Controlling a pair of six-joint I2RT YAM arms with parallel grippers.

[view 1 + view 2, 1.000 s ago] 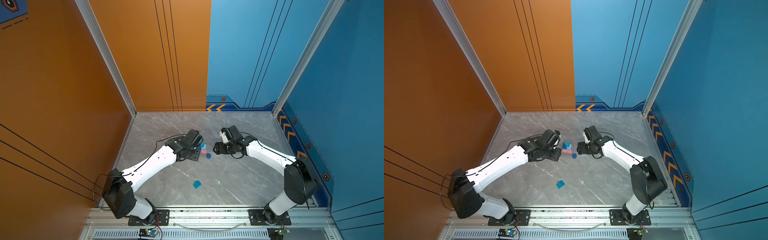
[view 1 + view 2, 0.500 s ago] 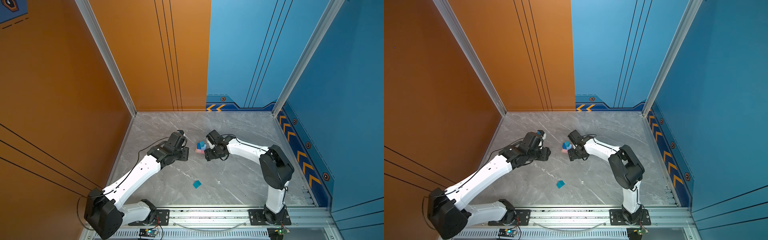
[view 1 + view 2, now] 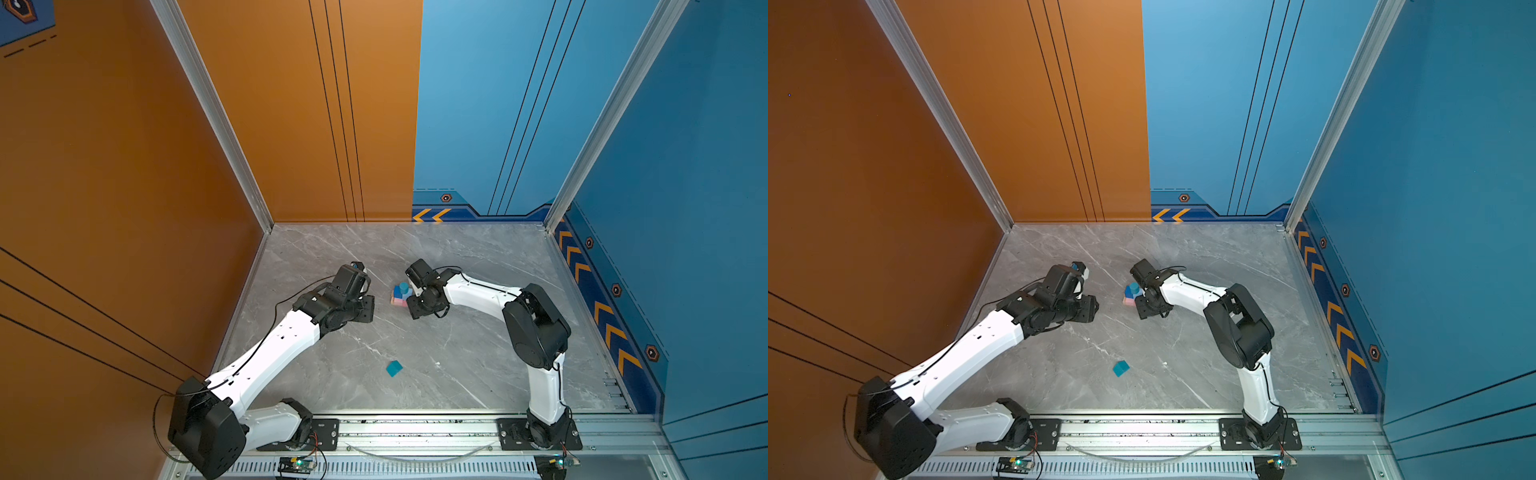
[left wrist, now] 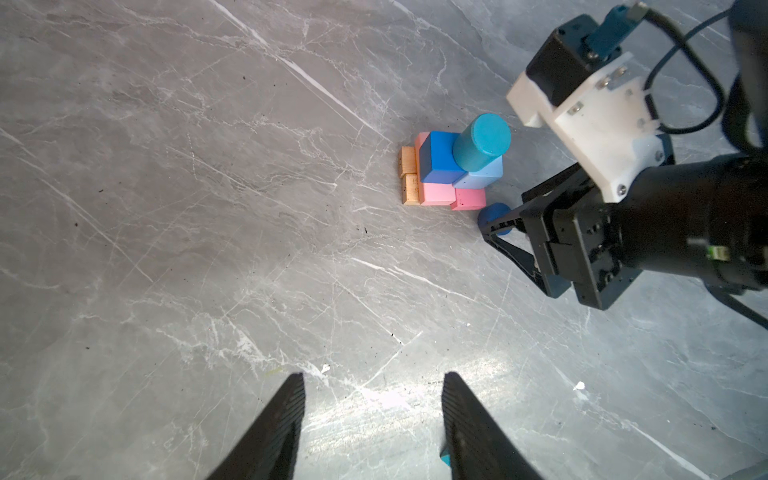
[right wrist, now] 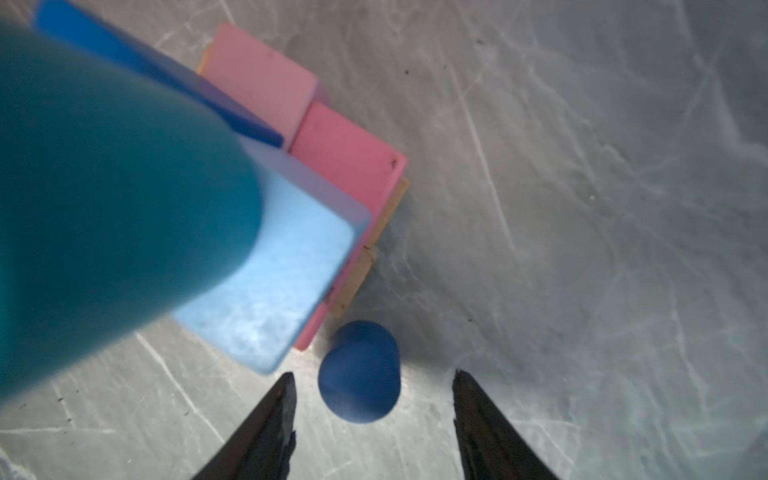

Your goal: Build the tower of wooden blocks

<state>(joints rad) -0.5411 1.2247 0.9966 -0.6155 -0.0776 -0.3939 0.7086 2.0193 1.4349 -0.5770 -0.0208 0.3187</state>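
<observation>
No words, numbers or brand names can be read anywhere. There are two orange chevron arrows (image 3: 432, 215) on the dark-blue trim band (image 3: 459, 214) along the foot of the blue back wall (image 3: 498, 104). A row of orange chevrons (image 3: 601, 308) runs along the blue right wall (image 3: 685, 208), and there are small hexagon emblems (image 3: 446, 198).

surface: grey marble-look tabletop (image 3: 478, 257), white veins | left, back-left: orange wall panels (image 3: 124, 166) | back-right, right: blue wall panels (image 3: 478, 104) | corners: aluminium posts (image 3: 216, 120) | right wall base: yellow chevron strip (image 3: 603, 308) | front: aluminium rail (image 3: 415, 434), circuit board (image 3: 297, 463) lit green
</observation>
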